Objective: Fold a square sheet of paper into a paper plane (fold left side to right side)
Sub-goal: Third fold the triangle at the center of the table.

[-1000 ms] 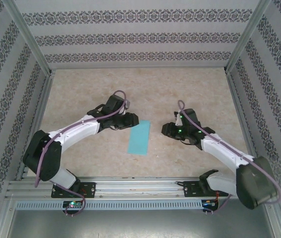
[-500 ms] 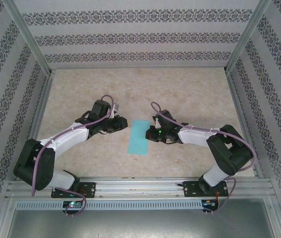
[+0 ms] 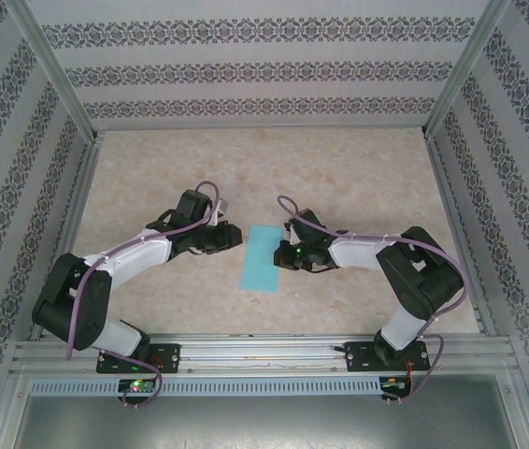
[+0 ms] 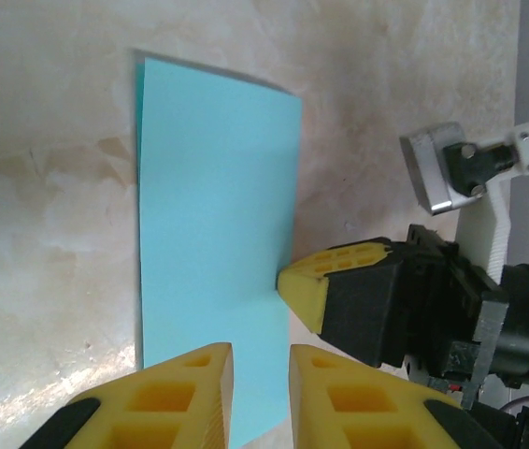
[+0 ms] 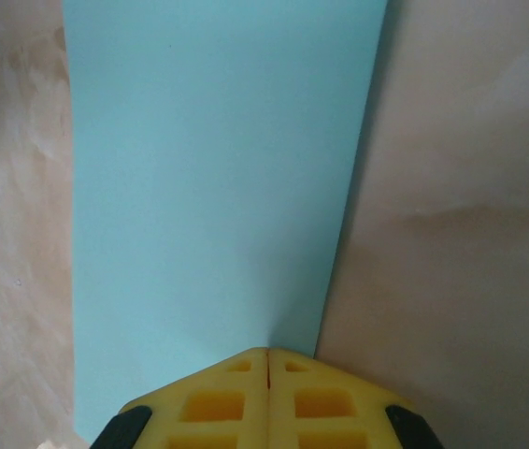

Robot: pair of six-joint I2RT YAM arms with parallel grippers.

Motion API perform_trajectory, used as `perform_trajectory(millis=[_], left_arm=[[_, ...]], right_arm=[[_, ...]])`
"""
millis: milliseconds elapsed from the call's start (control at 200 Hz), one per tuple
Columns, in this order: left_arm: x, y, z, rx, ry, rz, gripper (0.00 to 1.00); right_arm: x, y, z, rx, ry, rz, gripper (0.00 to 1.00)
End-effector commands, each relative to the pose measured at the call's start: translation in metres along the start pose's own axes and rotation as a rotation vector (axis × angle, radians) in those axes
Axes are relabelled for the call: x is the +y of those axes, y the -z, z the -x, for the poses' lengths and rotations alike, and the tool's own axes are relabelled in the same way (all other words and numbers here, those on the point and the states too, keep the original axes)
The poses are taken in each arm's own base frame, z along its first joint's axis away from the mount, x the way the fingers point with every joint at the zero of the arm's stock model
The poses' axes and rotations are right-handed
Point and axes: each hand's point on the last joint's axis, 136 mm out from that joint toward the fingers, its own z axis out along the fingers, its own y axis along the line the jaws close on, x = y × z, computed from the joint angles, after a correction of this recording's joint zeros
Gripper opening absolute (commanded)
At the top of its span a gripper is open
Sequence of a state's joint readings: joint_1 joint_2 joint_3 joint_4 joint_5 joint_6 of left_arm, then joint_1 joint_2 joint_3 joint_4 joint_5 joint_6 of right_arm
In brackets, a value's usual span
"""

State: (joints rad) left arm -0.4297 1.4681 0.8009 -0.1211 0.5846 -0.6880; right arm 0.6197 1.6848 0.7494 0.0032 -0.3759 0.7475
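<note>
The square sheet of paper (image 3: pixel 262 258) lies flat at the centre of the top view. It shows as a narrow upright rectangle, slightly tilted. In the left wrist view the sheet (image 4: pixel 213 234) has a thin darker line along its left-hand edge; whether that is a second layer cannot be confirmed. Its lower end is covered there by the fingers. In the right wrist view the sheet (image 5: pixel 218 168) is cut off at the top of the frame and hidden at the bottom.

The right gripper (image 3: pixel 283 254) is clenched. Its yellow fingers meet with no gap in its own view (image 5: pixel 267 355), and nothing is seen between them. From the left wrist, its tip (image 4: pixel 293 281) touches the sheet's right-hand edge.

The left gripper (image 3: pixel 234 240) is just beside the sheet's upper left edge. Its jaws (image 4: pixel 260 360) stand slightly parted above the sheet, with turquoise showing in the gap and nothing clamped.

The table (image 3: pixel 358 168) is a mottled beige, marble-like surface. Patterned striped walls (image 3: pixel 246 70) enclose it on three sides, and an aluminium rail (image 3: pixel 264 351) runs along the bottom.
</note>
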Motion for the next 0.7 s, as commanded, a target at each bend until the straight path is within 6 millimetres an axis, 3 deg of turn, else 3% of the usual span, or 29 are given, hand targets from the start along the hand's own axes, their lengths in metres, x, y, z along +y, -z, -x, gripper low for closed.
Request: perform_trajectory(millis=[0, 195, 694], left_arm=[[0.006, -0.003, -0.009, 0.073, 0.015, 0.015, 0.22], [0.016, -0.021, -0.025, 0.163, 0.089, 0.003, 0.22], [0.034, -0.050, -0.044, 0.269, 0.126, 0.023, 0.25]], right_arm=[[-0.021, -0.006, -0.008, 0.052, 0.046, -0.101, 0.00], [-0.030, -0.003, -0.005, 0.070, 0.111, -0.188, 0.00], [-0.025, -0.004, -0.001, 0.069, 0.118, -0.180, 0.00]])
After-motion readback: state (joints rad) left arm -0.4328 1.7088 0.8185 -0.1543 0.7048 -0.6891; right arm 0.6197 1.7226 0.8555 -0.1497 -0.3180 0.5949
